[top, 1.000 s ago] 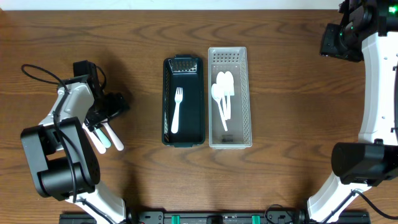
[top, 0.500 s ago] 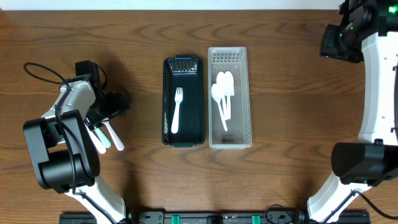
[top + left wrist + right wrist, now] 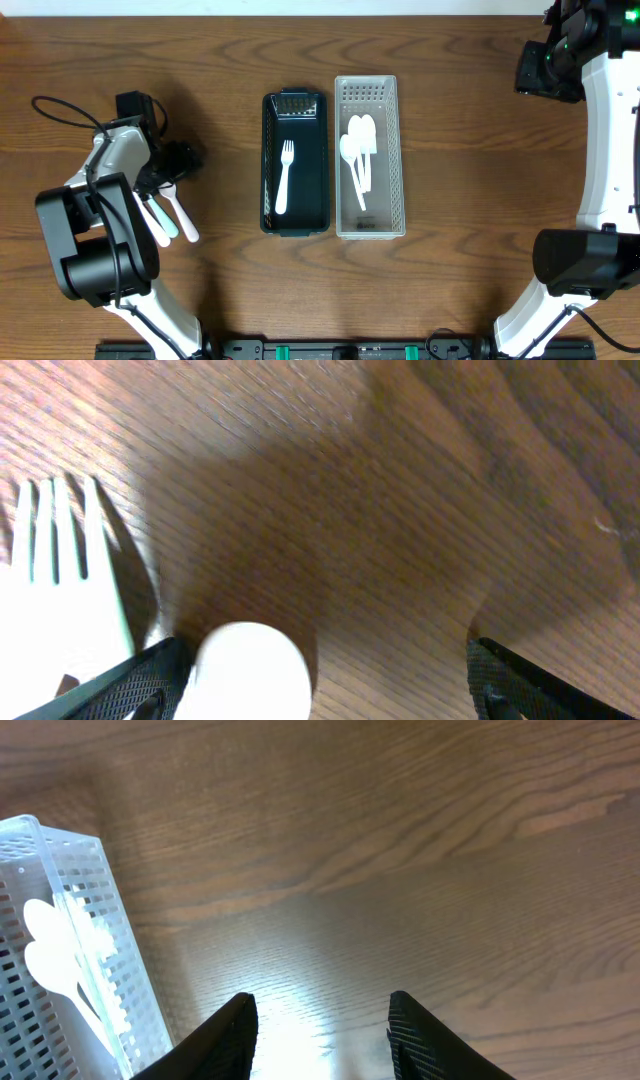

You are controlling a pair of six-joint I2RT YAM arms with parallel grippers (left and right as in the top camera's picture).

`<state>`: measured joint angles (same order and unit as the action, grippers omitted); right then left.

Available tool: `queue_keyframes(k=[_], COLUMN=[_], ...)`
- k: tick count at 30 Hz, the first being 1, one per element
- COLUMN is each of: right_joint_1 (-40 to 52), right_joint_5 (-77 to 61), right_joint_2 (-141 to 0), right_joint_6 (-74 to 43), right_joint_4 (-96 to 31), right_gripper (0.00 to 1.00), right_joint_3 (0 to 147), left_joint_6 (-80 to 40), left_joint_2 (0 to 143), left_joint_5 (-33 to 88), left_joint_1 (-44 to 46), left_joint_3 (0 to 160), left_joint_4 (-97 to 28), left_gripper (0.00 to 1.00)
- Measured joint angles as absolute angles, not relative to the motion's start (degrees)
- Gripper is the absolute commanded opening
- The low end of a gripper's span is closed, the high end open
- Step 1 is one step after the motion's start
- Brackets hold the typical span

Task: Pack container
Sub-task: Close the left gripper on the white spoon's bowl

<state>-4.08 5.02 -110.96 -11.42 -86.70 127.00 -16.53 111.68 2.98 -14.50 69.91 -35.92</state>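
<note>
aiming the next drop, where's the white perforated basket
Overhead view: the white perforated basket sits mid-table, just right of the dark tray, with white spoons inside. Its corner shows left in the right wrist view.

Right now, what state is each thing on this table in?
Dark container: open-topped, one white fork lying flat inside.
White basket: open-topped, holding several white spoons.
Loose cutlery: lying on the table, outside both containers.
Left gripper: open, low over the loose cutlery.
Right gripper: open, empty, above bare wood.
</note>
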Motion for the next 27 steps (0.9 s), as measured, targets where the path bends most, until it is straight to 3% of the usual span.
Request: queue_keyframes(k=[3,7,11,14,27], right_joint_1=[-4.1,-4.1,-4.1,-4.1,-4.1], right_joint_5=[5.0,5.0,5.0,5.0,5.0], right_joint_2=[-111.0,-111.0,-111.0,-111.0,-111.0], right_joint_6=[-11.4,-11.4,-11.4,-11.4,-11.4], right_joint_4=[-86.7,-86.7,-87.0,-87.4,-87.4], right_gripper=[0.45,0.45,0.45,0.45,0.45], right_joint_3=[127.0,127.0,127.0,127.0,127.0], left_joint_6=[-16.5,-16.6,-16.7,-16.7,-16.3], left_joint_2=[111.7,111.9,112.1,112.1,112.2], left_joint_5=[3.0,2.5,2.4,2.4,2.9], left_joint_1=[-15.0,-15.1,-15.4,-15.4,-15.4], left_joint_3=[69.9,70.1,70.3,70.4,70.6], left_joint_4=[-35.9,-36.0,-36.1,-36.2,-38.8], left_gripper=[0.88,0.77,0.61,0.43,0.48])
